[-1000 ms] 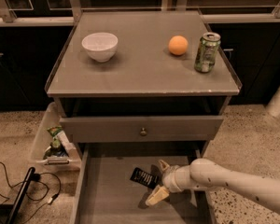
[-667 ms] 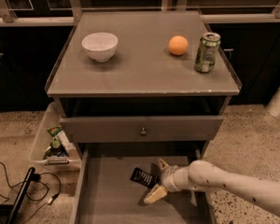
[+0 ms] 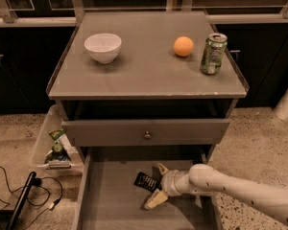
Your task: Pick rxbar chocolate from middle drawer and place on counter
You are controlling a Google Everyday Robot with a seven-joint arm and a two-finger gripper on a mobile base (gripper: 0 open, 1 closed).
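Pincer: the pincer (image 3: 153,186) sits low inside the middle drawer (image 3: 110,200), right of its centre. Its two pale fingers (image 3: 155,200) are spread apart, gripping nothing, one toward the back and one toward the front.
Arm: the pale arm (image 3: 240,191) reaches in from the lower right, over the drawer's right wall.
Rxbar chocolate: the rxbar chocolate (image 3: 145,180) lies flat on the drawer floor with its right end in the gap between the spread fingers. Whether a finger touches it cannot be told.
Middle drawer: it stands open below a shut drawer front (image 3: 110,131) with a small round knob (image 3: 147,135).
Desk: the desk (image 3: 149,73) carries a white bowl (image 3: 103,47) at the left, an orange (image 3: 183,46) right of centre, and a green soda can (image 3: 213,53) upright just beside the orange.
Floor, left: a clear bin (image 3: 41,147) holding packets stands near the cabinet, with black cables (image 3: 9,188) in front of it.
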